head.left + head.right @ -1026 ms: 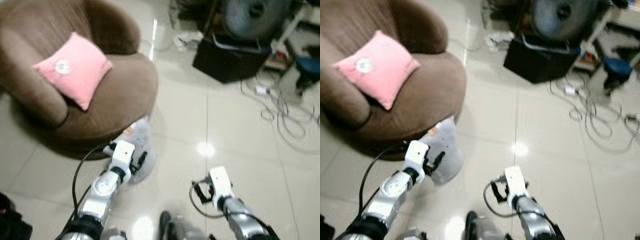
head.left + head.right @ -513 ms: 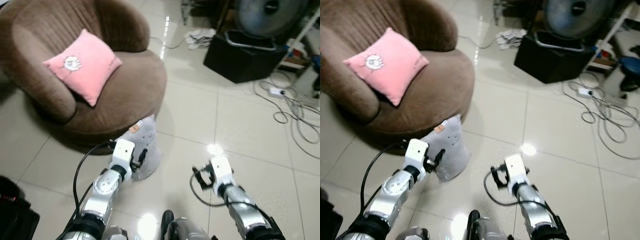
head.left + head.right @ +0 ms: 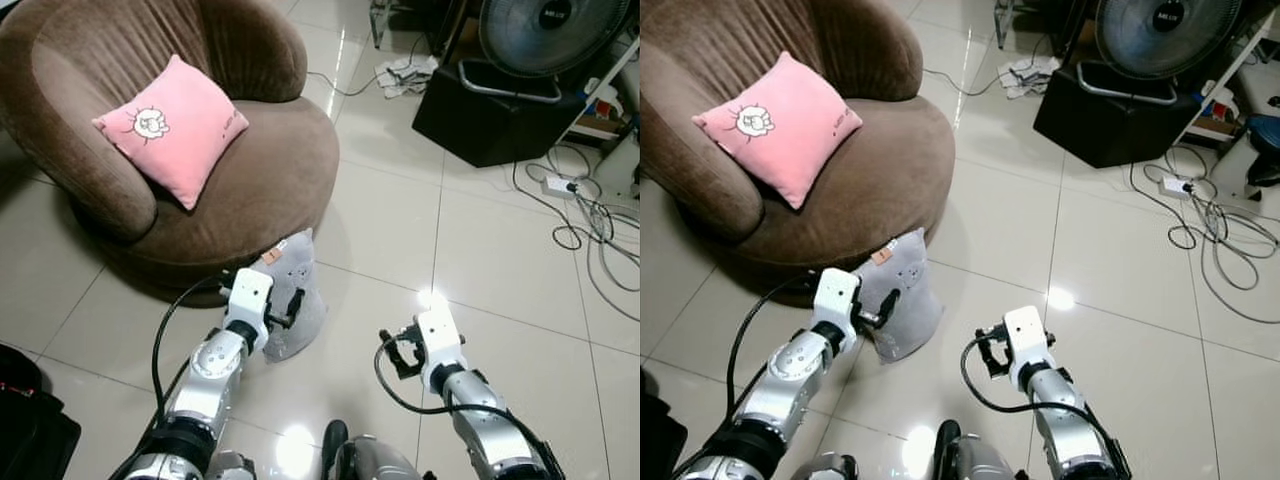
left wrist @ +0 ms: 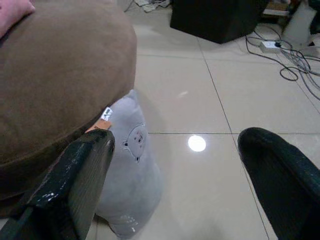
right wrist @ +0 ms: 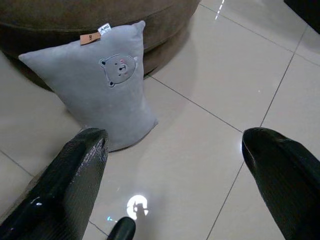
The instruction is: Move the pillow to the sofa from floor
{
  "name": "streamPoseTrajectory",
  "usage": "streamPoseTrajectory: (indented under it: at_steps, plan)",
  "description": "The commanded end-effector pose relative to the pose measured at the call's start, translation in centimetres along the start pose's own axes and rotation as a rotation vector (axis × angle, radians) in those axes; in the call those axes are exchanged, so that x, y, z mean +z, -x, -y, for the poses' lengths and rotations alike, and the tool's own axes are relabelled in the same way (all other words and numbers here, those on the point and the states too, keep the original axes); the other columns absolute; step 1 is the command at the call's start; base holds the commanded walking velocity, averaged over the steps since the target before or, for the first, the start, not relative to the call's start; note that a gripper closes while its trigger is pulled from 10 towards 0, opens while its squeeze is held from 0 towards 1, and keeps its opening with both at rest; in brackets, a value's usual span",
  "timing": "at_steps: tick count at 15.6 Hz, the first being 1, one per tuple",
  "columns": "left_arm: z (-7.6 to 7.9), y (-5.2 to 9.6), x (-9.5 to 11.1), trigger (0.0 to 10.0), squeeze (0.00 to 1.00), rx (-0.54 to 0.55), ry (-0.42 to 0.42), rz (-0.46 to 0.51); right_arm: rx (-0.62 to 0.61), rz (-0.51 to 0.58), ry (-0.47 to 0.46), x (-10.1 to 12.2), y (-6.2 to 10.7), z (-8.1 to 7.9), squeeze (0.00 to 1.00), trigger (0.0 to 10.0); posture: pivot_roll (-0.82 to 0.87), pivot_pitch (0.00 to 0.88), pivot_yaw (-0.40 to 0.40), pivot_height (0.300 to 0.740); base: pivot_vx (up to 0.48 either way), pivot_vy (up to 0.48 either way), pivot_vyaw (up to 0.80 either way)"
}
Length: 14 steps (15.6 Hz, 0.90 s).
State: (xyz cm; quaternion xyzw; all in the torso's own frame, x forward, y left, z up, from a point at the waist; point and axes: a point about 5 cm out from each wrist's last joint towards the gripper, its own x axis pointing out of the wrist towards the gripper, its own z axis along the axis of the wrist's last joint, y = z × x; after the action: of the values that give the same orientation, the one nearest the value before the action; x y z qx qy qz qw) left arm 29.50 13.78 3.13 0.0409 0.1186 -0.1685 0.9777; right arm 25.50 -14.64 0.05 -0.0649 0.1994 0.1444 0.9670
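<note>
Pillow (image 5: 102,85): grey, bear face, orange tag.

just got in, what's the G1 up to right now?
It's standing over a grey bear-face pillow that leans upright on the tiled floor against the base of the round brown sofa chair. Both claws are open and hold nothing: the left claw is right beside the pillow, the right claw is off to the side over bare tile. A pink pillow already sits on the seat. The grey one hasn't been picked up yet.
</note>
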Motion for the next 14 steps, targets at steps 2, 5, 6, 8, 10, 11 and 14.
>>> streamPoseTrajectory:
  at_steps: [2, 5, 6, 8, 10, 11, 14]
  plan:
    - [0.1, 0.0, -0.3, 10.0, 1.00, -0.001, -0.024, -0.019, -0.014, -0.030, 0.016, -0.4, 0.4, 0.4, 0.00, 10.0, 0.01, 0.169, -0.106, 0.740, 0.000, 0.000, 0.00]
    - [-1.2, 0.5, -1.1, 10.0, 1.00, 0.003, -0.057, -0.057, -0.031, -0.035, 0.020, 0.2, 0.7, 0.9, 0.00, 10.0, 0.01, 0.156, -0.104, 0.740, 0.000, 0.000, 0.00]
    - [-2.7, 0.9, -1.5, 10.0, 1.00, 0.030, -0.081, -0.087, -0.037, -0.037, 0.024, 0.3, 0.9, 1.2, 0.00, 10.0, 0.01, 0.156, -0.104, 0.740, 0.000, 0.000, 0.00]
    - [-4.8, 1.5, -1.7, 10.0, 1.00, 0.043, -0.130, -0.128, -0.052, -0.047, 0.033, 0.3, 1.1, 1.9, 0.00, 10.0, 0.01, 0.159, -0.102, 0.740, 0.000, 0.000, 0.00]
    - [-4.6, 1.3, -1.7, 10.0, 1.00, 0.020, -0.169, -0.148, -0.057, -0.052, 0.030, 0.3, 1.1, 2.1, 0.00, 10.0, 0.01, 0.162, -0.102, 0.740, 0.000, 0.000, 0.00]
    - [-4.2, 1.0, -1.7, 10.0, 1.00, 0.008, -0.154, -0.141, -0.059, -0.056, 0.027, 0.4, 1.0, 2.1, 0.00, 10.0, 0.01, 0.163, -0.101, 0.740, 0.000, 0.000, 0.00]
    - [-2.6, 0.5, -1.5, 10.0, 1.00, -0.046, -0.123, -0.109, -0.054, -0.061, 0.021, 0.2, 0.8, 1.8, 0.00, 10.0, 0.00, 0.166, -0.101, 0.740, 0.000, 0.000, 0.00]
